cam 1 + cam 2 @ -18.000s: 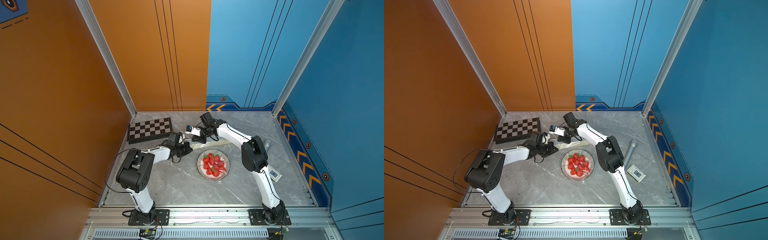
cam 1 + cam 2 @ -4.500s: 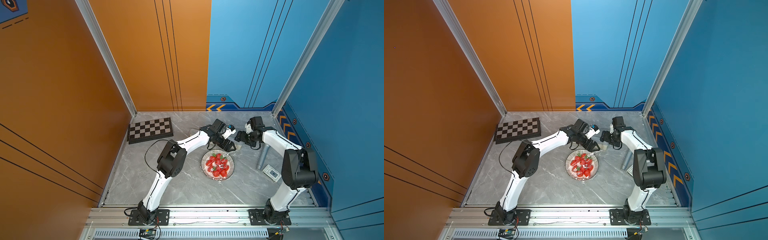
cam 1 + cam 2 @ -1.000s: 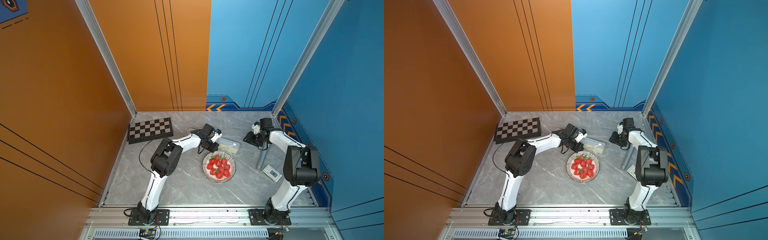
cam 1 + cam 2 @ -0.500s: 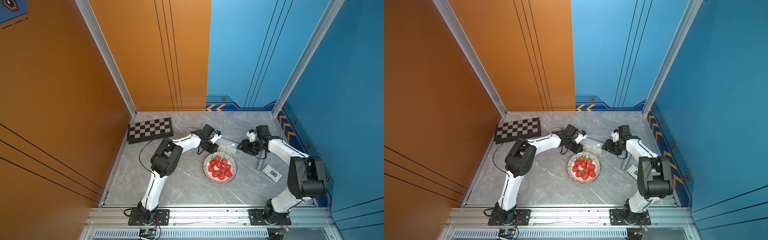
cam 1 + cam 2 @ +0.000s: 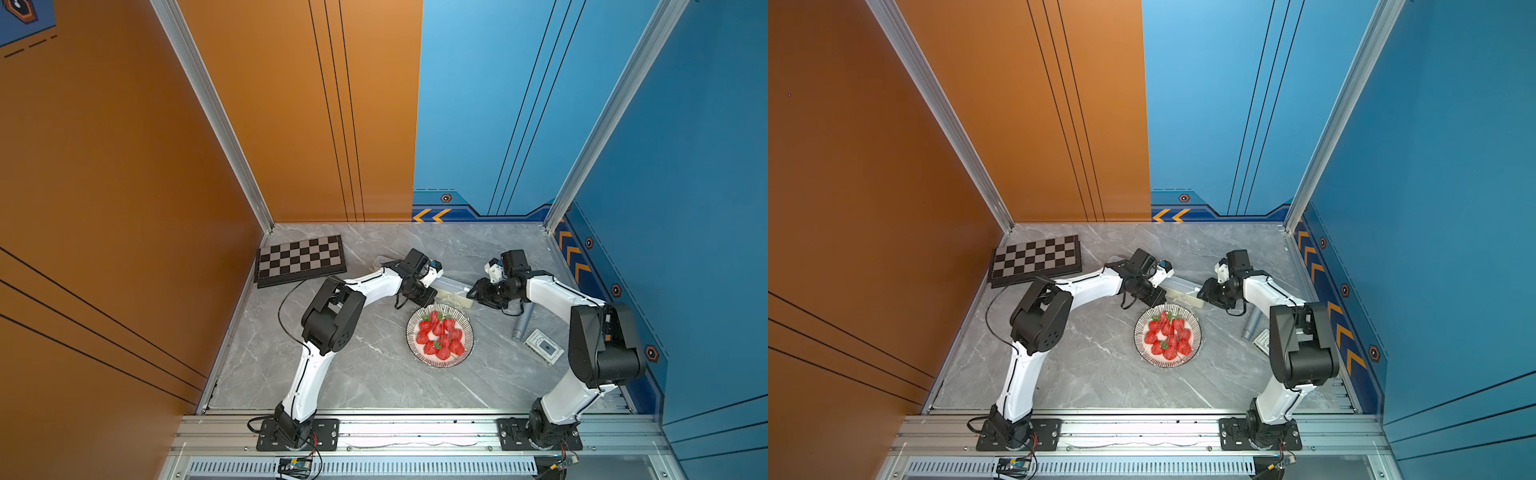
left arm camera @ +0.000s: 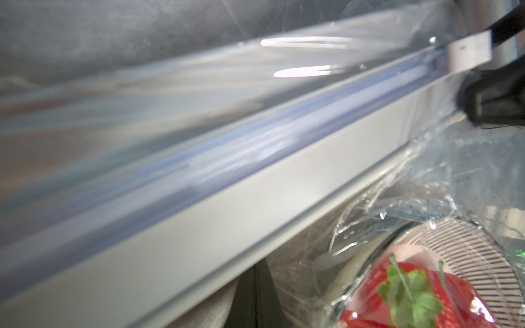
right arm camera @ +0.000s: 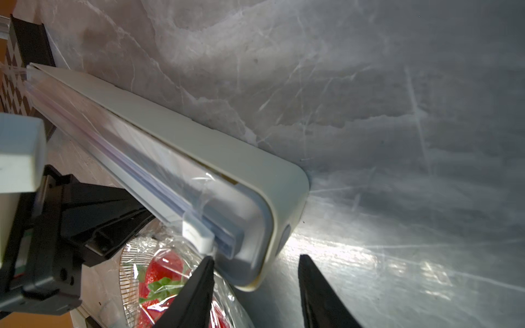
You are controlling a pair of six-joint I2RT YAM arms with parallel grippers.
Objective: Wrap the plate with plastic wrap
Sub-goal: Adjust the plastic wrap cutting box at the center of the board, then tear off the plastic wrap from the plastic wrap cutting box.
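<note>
The plate of strawberries stands mid-table, and crinkly plastic wrap lies over it. Just behind it lies the cream dispenser box. My left gripper is at the middle of the box's front side, its fingers shut beside the film; whether they pinch film I cannot tell. My right gripper is open, with the box's rounded right end between its fingertips. A white slider sits by one finger.
A chequered board lies at the back left by the orange wall. A grey cylinder and a small white device lie right of the plate, under my right arm. Walls close in the left, back and right.
My right gripper has swung over from the back middle to the box's right end. The left arm, the box and the plate have moved to the right.
</note>
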